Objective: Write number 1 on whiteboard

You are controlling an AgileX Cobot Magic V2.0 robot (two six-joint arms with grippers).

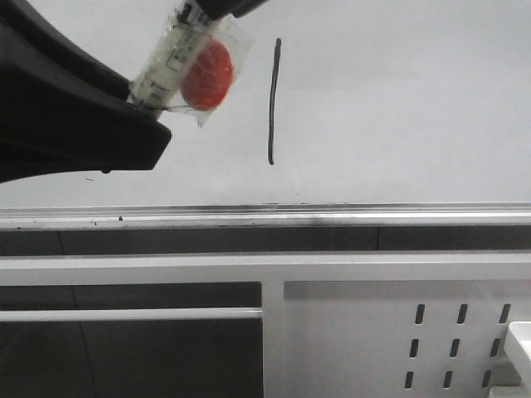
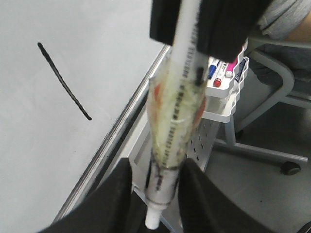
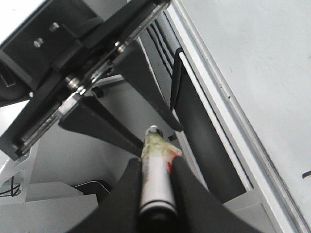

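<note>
The number 1 (image 1: 273,99) is a thin dark vertical stroke on the whiteboard (image 1: 398,108), above its silver rail (image 1: 265,217). It also shows in the left wrist view (image 2: 64,82). A white marker (image 1: 170,62), wrapped in clear tape with a red disc (image 1: 207,75), hangs slanted in front of the board, left of the stroke. My left gripper (image 2: 156,189) is shut on the marker's (image 2: 177,116) lower end, its white tip poking out. My right gripper (image 3: 156,179) is shut on the other end (image 3: 156,194) and enters the front view at the top (image 1: 220,7).
A white perforated metal panel (image 1: 398,332) stands below the board. A white plastic tray (image 2: 226,77) with coloured markers hangs by it. An office chair (image 2: 277,87) stands beyond. A white tray corner (image 1: 518,344) is at the far right.
</note>
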